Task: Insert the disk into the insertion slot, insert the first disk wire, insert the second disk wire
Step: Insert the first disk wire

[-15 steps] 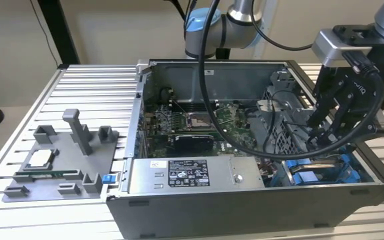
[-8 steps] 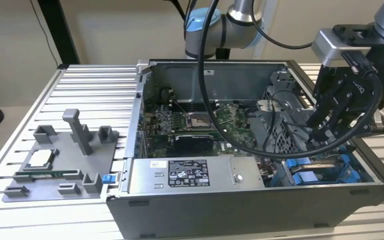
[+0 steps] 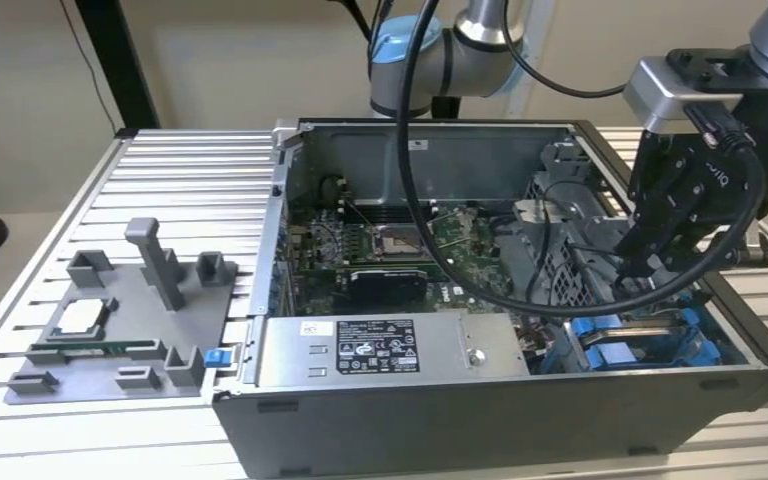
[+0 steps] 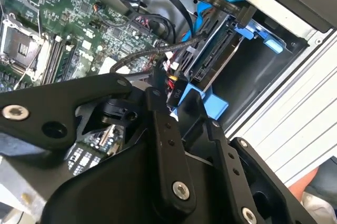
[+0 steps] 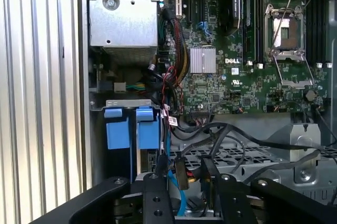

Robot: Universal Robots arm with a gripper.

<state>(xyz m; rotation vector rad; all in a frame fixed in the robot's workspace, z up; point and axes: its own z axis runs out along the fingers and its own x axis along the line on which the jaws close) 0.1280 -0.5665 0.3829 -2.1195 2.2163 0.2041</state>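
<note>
The disk sits in the insertion slot, a grey bay with blue rails, and its connector edge faces the motherboard. In the exterior view the disk lies between the blue rails of the insertion slot at the case's front right corner. My gripper hangs just above that bay, open around the black connector of a disk wire with red and yellow leads. The connector sits close to the disk's edge; whether it touches is hidden. The gripper has the connector loose between its open fingers.
The open computer case holds a motherboard, loose black cables and a grey power supply box with a sticker. A grey parts fixture stands on the ribbed table to the exterior view's left.
</note>
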